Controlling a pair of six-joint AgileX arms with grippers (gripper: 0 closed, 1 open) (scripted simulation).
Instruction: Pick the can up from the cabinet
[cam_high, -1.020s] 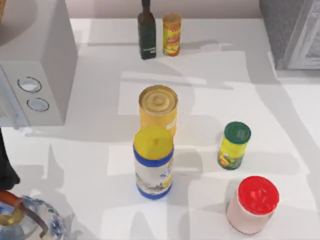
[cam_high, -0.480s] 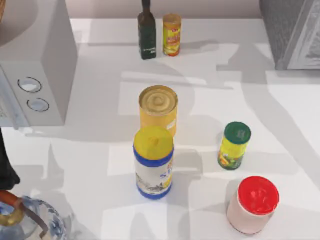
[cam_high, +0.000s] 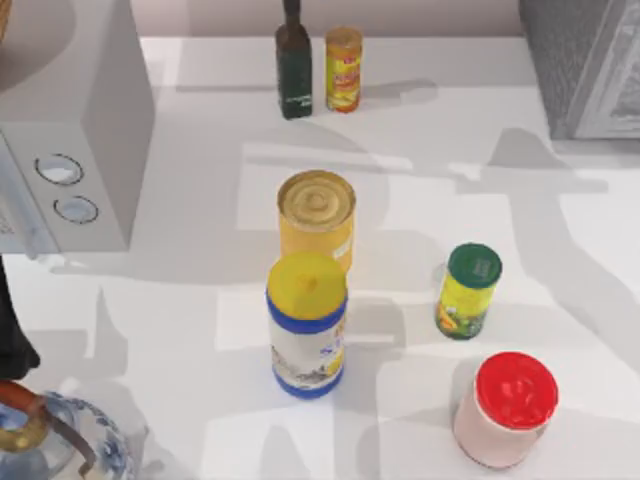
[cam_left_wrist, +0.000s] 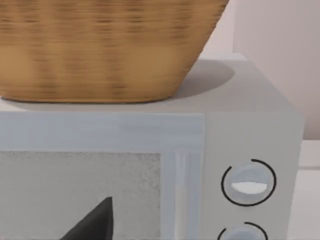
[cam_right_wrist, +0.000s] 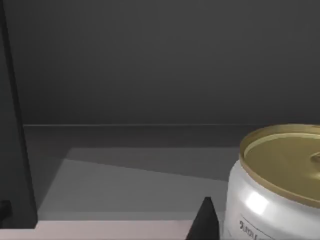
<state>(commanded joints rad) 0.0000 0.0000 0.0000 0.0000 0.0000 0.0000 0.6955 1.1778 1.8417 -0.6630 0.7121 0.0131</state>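
A stout yellow-orange tin with a ringed gold top, stands upright mid-way across the white table top (cam_high: 180, 330). No gripper is near it in the top view. In the right wrist view, one dark fingertip (cam_right_wrist: 205, 222) of my right gripper pokes in from the edge. Close beside it the can, silvery-sided with a gold lid (cam_right_wrist: 280, 185), stands inside the dark grey cabinet. In the left wrist view, a dark fingertip (cam_left_wrist: 95, 222) of my left gripper faces the front of the microwave (cam_left_wrist: 150, 165).
A blue-banded white jar with a yellow cap (cam_high: 307, 325) stands just in front of the yellow-orange tin. Right of it are a green-capped yellow bottle (cam_high: 468, 290) and a red-lidded jar (cam_high: 506, 408). A dark bottle (cam_high: 293, 65) and a yellow canister (cam_high: 343, 68) stand at the back. A grey unit (cam_high: 585, 60) fills the back right corner.
The arm-shaped shadows on the right half of the white surface have shifted and changed shape. None of the containers has moved.
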